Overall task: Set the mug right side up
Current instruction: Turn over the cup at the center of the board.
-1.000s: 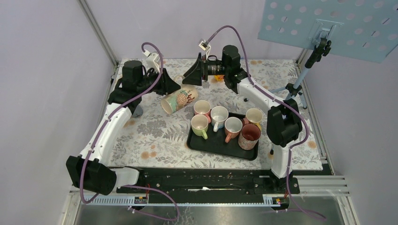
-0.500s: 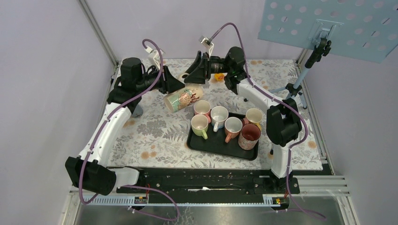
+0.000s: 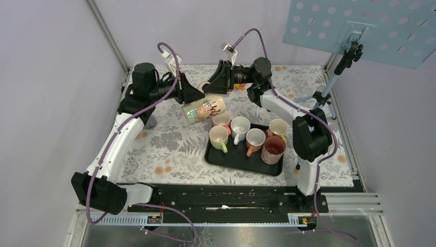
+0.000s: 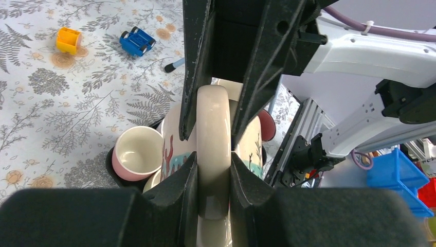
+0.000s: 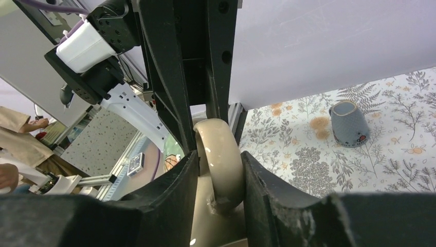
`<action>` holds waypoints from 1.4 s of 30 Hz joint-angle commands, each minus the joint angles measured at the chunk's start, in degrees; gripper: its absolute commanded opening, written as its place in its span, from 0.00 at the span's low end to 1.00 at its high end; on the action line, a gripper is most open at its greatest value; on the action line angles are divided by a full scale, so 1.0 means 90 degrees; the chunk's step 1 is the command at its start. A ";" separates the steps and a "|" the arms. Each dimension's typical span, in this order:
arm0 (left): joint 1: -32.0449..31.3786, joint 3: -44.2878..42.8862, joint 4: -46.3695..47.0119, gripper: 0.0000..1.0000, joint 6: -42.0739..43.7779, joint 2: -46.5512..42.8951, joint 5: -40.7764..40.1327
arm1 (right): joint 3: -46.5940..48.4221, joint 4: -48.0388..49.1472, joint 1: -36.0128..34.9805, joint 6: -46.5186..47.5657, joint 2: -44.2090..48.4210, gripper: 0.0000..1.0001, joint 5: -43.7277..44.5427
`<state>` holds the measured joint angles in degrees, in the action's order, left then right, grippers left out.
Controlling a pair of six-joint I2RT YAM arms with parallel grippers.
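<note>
Mug handle (image 4: 213,128) now between the closing right gripper (image 5: 218,172) jaws too (left gripper (image 4: 213,170) jaws still grip).

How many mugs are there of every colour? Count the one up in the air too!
pink mug: 1
white mug: 1
green mug: 1
orange mug: 1
yellow mug: 1
brown mug: 1
cream picture mug, up in the air: 1
grey mug, upside down: 1
Total: 8 mugs
</note>
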<state>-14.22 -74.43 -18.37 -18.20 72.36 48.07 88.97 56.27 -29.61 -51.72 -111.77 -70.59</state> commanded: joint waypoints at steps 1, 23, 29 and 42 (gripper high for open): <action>0.0000 -0.0327 0.1013 0.00 -0.0060 -0.0395 0.0094 | -0.0091 0.1104 -0.0040 -0.0676 0.0368 0.39 -0.0242; -0.0002 0.0105 0.0138 0.00 0.0472 -0.0699 -0.0693 | -0.0701 -0.0282 -0.0322 0.0720 0.0925 0.00 0.0608; -0.0002 0.0024 -0.0145 0.06 0.0672 -0.0657 -0.0710 | -0.0847 -0.1171 -0.0373 0.1573 0.1209 0.00 0.1072; 0.0003 0.0049 -0.0293 0.25 0.0896 -0.0686 -0.1374 | -0.1192 -0.2327 -0.0456 0.2559 0.1778 0.00 0.1911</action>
<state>-14.85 -71.24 -24.25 -10.46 67.85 41.50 78.61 36.38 -33.17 -33.43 -101.34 -56.42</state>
